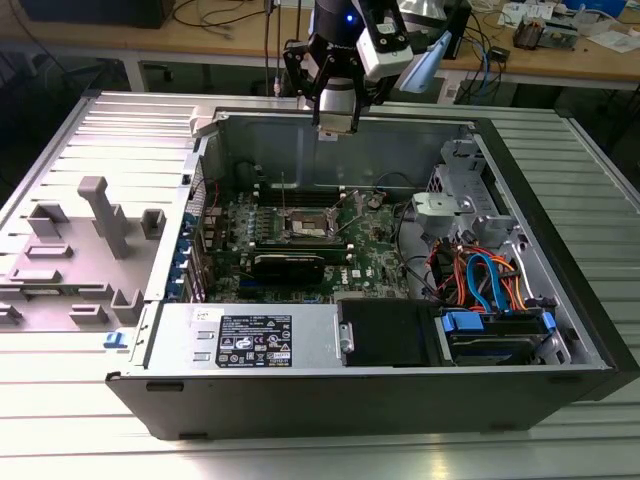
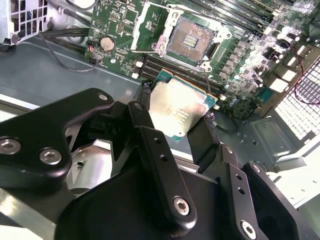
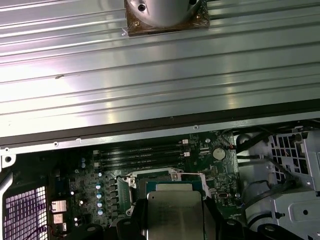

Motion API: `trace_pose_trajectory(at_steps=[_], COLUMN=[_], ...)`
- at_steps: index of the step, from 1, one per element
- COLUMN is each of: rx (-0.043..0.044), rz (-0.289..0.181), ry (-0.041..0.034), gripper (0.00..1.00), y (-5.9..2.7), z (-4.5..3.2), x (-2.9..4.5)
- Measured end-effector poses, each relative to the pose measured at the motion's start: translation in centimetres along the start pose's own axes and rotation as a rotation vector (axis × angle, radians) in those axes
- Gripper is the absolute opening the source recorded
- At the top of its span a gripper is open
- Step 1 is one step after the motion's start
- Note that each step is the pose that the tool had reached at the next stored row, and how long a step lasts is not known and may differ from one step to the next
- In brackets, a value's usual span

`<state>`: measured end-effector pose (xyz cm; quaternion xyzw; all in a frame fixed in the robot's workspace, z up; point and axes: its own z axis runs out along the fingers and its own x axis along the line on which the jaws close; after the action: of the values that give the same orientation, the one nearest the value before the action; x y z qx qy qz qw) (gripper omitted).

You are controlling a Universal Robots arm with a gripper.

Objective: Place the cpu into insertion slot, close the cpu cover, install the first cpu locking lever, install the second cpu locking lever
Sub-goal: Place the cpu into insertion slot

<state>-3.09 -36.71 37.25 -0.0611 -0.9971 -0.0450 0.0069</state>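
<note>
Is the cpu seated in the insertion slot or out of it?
Out. The cpu is clamped in the gripper, apart from the insertion slot, whose contacts lie bare.

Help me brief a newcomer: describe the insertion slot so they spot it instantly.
Inside the open black computer case, find the green motherboard on its floor. Near the board's middle sits the insertion slot: a square socket with a silver rim and dark centre, unlike the long black memory slots beside it.

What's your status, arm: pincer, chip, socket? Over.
Pincer shut on small flat square silver-grey metal chip, above the green motherboard. Square silver-rimmed socket uncovered, pins bare. Nothing between them.
</note>
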Motion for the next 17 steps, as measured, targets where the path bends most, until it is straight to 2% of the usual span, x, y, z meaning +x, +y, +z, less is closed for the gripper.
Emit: trace_pose_trajectory(at_steps=[8, 17], rx=[-0.0003, -0.0014], rz=[0.012, 0.082], ry=[-0.0011, -0.0073], gripper=[0.55, 0.55], y=[-0.01, -0.04], z=[0.01, 0.06], x=[0.00, -0.01])
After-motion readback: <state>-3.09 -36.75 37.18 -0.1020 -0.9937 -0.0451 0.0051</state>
